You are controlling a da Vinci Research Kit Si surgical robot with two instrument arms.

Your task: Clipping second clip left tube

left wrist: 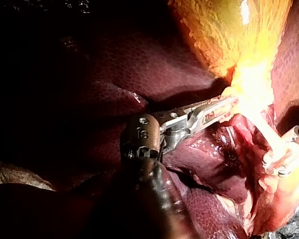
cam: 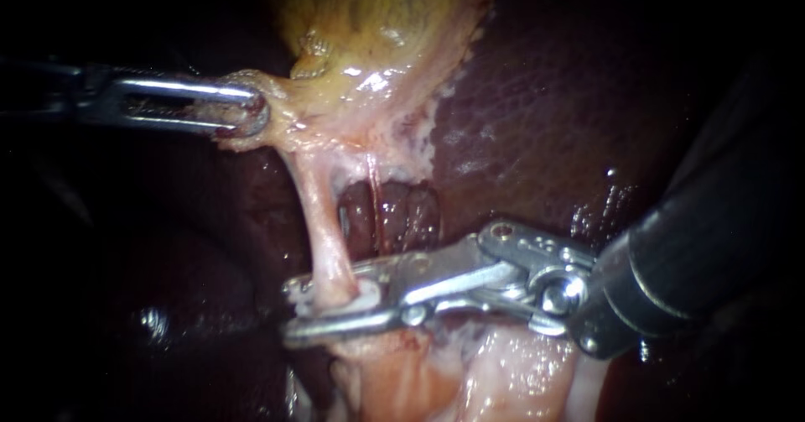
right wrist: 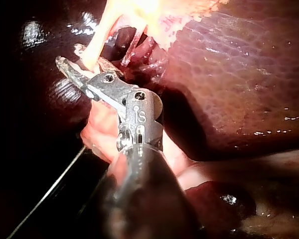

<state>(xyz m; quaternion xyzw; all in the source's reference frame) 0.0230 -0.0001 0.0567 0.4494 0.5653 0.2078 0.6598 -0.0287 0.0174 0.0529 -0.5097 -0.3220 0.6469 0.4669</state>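
Pale left tube (cam: pixel 323 221): stretched taut, between the right instrument's (cam: pixel 288 310) narrowly parted jaws. Left instrument (cam: pixel 251 113): clamped on the gallbladder (cam: pixel 369 44) at its neck. Risk: tube may slide toward jaw tips on closing, leaving clip partly across.

Dark maroon liver (cam: pixel 537 95) fills most of the background, wet and shiny in spots. The yellowish gallbladder (cam: pixel 377 19) comes in from the top and narrows into pale stringy tissue. A thin red tube (cam: pixel 375 200) runs down from there across a gap where liver shows through. Pink tissue (cam: pixel 470 380) is bunched along the bottom.
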